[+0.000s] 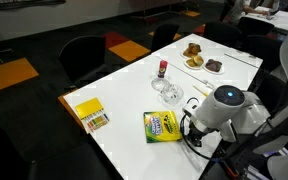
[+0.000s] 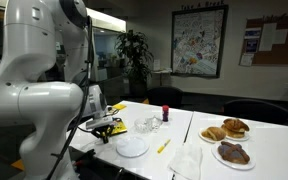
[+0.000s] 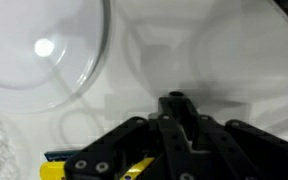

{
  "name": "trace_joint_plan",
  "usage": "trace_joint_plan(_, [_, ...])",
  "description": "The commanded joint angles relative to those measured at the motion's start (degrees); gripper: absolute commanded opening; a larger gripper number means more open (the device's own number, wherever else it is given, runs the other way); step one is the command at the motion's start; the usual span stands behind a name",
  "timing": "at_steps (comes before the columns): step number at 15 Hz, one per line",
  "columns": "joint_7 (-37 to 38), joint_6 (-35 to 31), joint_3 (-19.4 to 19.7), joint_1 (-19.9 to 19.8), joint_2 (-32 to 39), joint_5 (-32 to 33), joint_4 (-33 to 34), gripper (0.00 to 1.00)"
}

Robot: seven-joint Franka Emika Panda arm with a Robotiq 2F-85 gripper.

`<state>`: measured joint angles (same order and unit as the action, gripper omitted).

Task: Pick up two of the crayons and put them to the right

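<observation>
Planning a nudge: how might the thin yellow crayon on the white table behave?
The thin yellow crayon lies flat on the smooth white table, so it would probably roll. Being slim, it is likely light and might snap under hard squeezing.

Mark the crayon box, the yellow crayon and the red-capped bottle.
crayon box [image 1: 162,126], in an exterior view, middle of its printed top.
yellow crayon [image 2: 163,146], in an exterior view, midway along the stick.
red-capped bottle [image 1: 163,70], in an exterior view, its body.

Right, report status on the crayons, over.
Gripper shut beside crayon box, no crayon seen in it. Yellow crayon lying on table. Clear dish near crayon, not touching.
</observation>
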<state>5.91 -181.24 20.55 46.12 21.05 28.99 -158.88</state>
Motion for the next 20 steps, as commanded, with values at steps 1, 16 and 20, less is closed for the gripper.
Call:
trace_joint_plan(1, [4.3, -4.7, 4.7, 2.5, 3.2, 2.5, -0.1, 0.04])
trace_joint_plan(16, [18.8, -8.3, -13.1, -21.9, 3.3, 5.6, -0.7, 0.04])
trace_joint_plan(20, [13.8, -6.1, -26.4, -33.2, 2.0, -6.0, -0.6, 0.04])
